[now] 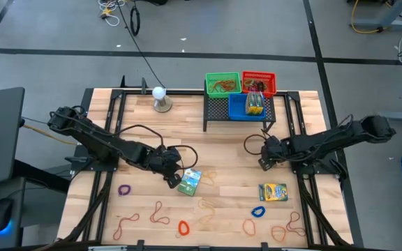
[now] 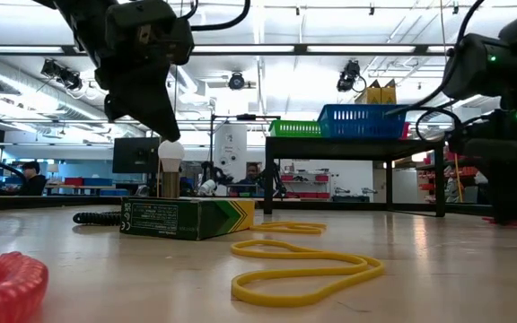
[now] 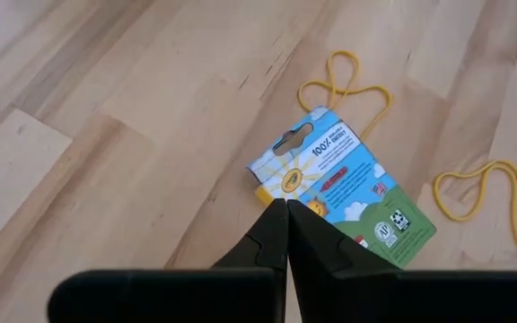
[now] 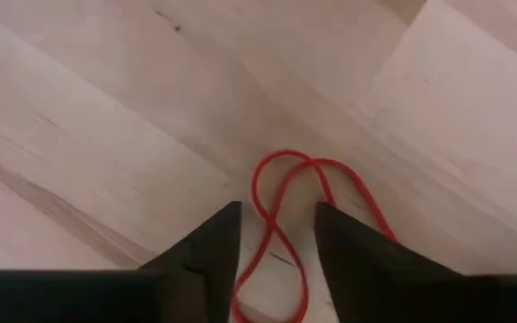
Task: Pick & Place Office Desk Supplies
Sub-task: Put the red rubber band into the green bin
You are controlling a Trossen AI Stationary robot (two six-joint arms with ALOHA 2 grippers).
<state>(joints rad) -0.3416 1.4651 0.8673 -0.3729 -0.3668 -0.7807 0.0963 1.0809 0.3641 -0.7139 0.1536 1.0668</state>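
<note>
Red rubber band (image 4: 299,211) between parted right end effector (image 4: 276,220) fingers.

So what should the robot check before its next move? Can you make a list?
1. Right gripper open around the thin red rubber band: ok.
2. Red band lying flat on the wooden table: ok.
3. Left gripper shut, above the flat green and blue crayon box without holding it: not ok.
4. Red plastic basket on the black mesh rack has room: cannot tell.
5. Arms apart in the high view: ok.
</note>
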